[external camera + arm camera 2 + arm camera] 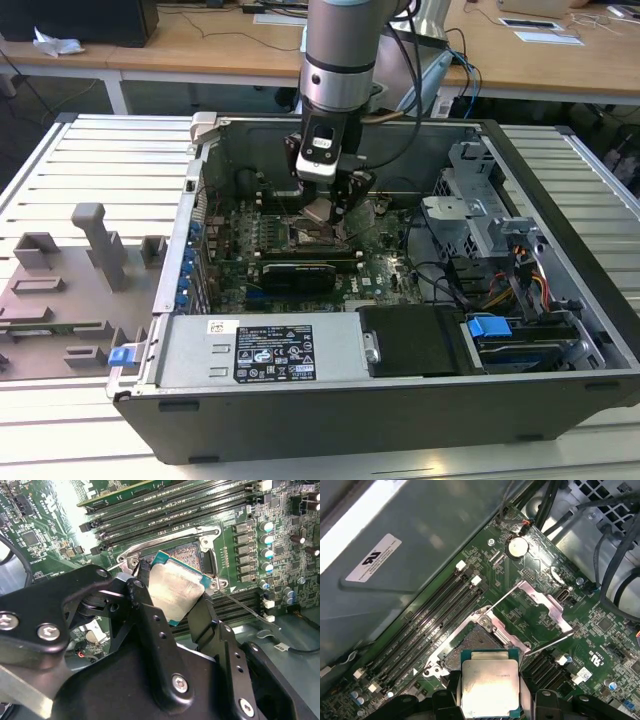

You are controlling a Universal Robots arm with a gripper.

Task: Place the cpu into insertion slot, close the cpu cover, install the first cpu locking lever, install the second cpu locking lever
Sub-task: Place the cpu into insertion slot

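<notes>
A big black computer case (pixel 350 410) is lying open on the grey slatted desk (pixel 90 170). Inside it, a green motherboard (pixel 385 275) is lying on the bottom. A grey box with a label (pixel 270 350) is sitting along the near wall. Bunches of wires (pixel 520 280) are lying toward the exterior view's right. Outside the case, toward the exterior view's left, a grey tray with blocks sticking up (pixel 70 290) is sitting on the desk.

The arm is reaching down into the case. The claw (pixel 172 594) is squeezing the cpu (pixel 177 582), with a black finger (pixel 150 625) pressing on each of two opposite edges. The chip's silver top is facing the wrist cameras.

The cpu is hanging right over the insertion slot (pixel 470 645). It is tipped and is not lying flat in the slot. Part of the slot's dark middle is showing past the chip's edge. The cpu cover (pixel 551 609) is swung open, away from the slot. A thin metal lever (pixel 550 644) is sticking out beside the slot. Long black memory slots (pixel 435 615) are running along the slot's other side.
</notes>
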